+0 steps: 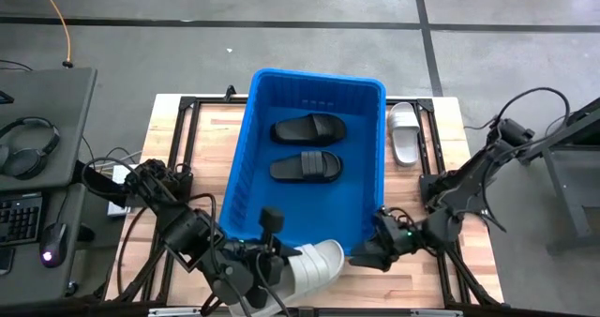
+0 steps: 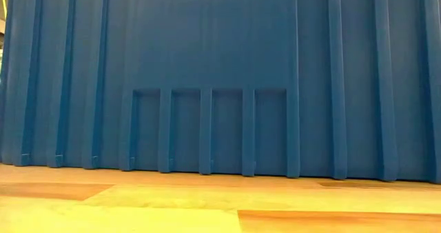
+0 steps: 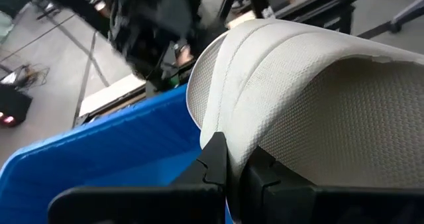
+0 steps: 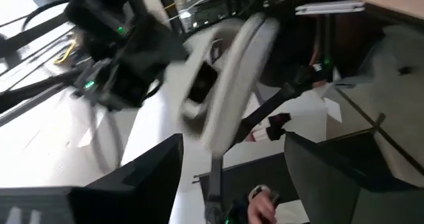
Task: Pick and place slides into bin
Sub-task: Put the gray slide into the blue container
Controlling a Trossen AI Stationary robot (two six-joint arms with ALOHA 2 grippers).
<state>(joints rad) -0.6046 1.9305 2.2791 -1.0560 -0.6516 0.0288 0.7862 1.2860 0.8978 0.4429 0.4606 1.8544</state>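
The low view shows almost nothing but the ribbed blue wall of the bin (image 2: pixel 220 74), which stands right in front of that camera and hides both arms and all the slides. Only a strip of the wooden table (image 2: pixel 220 205) peeks out under it.

From above, the left gripper (image 1: pixel 281 265) is at the near edge of the table, just outside the bin's (image 1: pixel 370 158) near wall. It is clenched on a white slide (image 1: pixel 314 264). Part of this slide is hidden by the dark arm. In the left wrist view the white slide (image 3: pixel 311 111) fills much of the right half of the picture and is cut off at the edges. Its rubber is covered with tiny bumps, and its strap bends in a smooth round arch. The two dark fingers (image 3: pixel 215 164) pinch it close together.

The right gripper (image 1: pixel 373 253) sits by the bin's near right corner. Its fingers stand apart with nothing between them, as the right wrist view shows. That view is smeared, so the white slide (image 4: pixel 232 85) and the other arm look fuzzy there.

Two black slides (image 1: pixel 307 146) lie flat on the bin's floor, side by side, one a little farther back than the other. Another white slide (image 1: pixel 405 132) lies on the table just outside the bin's right wall. The bin is deep and boxy, made of shiny plastic with a rolled rim.
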